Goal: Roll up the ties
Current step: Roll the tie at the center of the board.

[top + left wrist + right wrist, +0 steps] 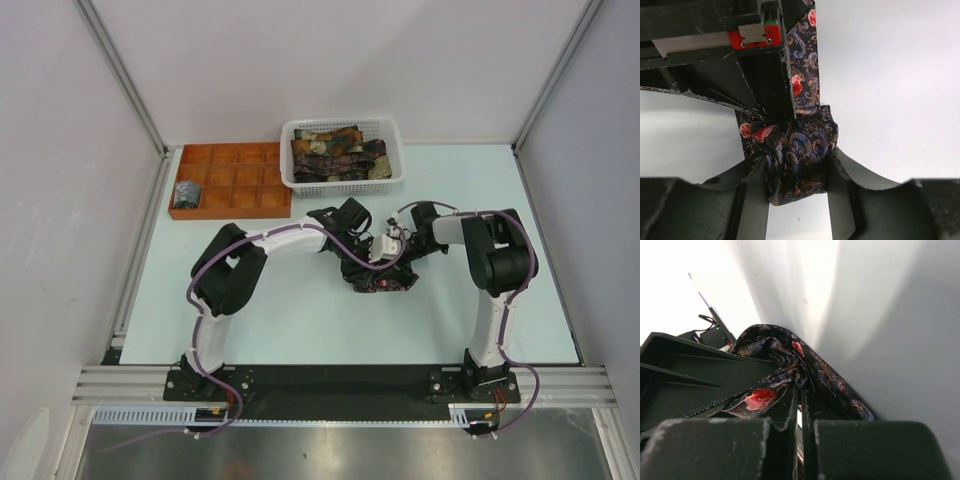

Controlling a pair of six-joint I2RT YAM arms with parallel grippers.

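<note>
A dark tie [386, 283] with red and blue paisley marks lies bunched at the middle of the table. My left gripper [372, 262] is shut on its rolled bundle [797, 165], one finger [754, 195] on each side of it. My right gripper [396, 245] reaches in from the right and is shut on the tie's strip [771, 346], its fingers [785, 407] nearly together with fabric pinched between them. In the left wrist view the right gripper's black body [760, 65] covers part of the strip above the roll. More ties [338, 158], green-gold-brown, lie in the basket.
A white mesh basket [296, 180] stands at the back centre. An orange compartment tray [240, 185] is to its left, with a rolled grey-dark item [187, 193] in a front left cell. Metal frame posts stand at the table's back corners.
</note>
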